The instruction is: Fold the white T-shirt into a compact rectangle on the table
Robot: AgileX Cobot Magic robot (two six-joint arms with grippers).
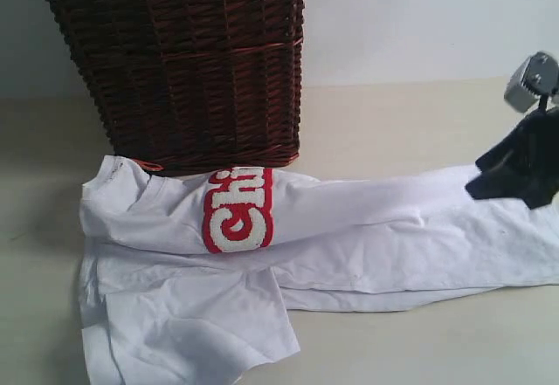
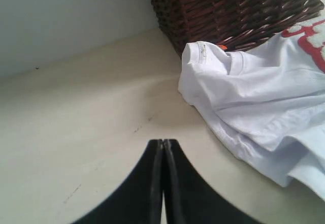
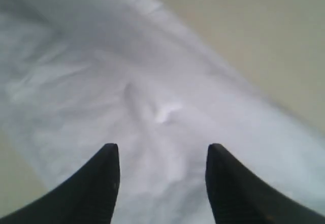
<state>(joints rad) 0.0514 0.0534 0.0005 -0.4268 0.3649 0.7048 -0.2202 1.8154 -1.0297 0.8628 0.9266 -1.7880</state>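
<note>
White T-shirt lies rumpled on the table, basket at twelve o'clock; right gripper over its three o'clock end, jaws apart, empty; left gripper with jaws pressed together.

You are looking at a staged test bench, more lab than home. The wicker basket stands on a broad, plain cream table, with a bare pale wall behind it. In front of the basket lies a white T-shirt. Well off to the basket's side, a black robot arm carries a grey camera.
</note>
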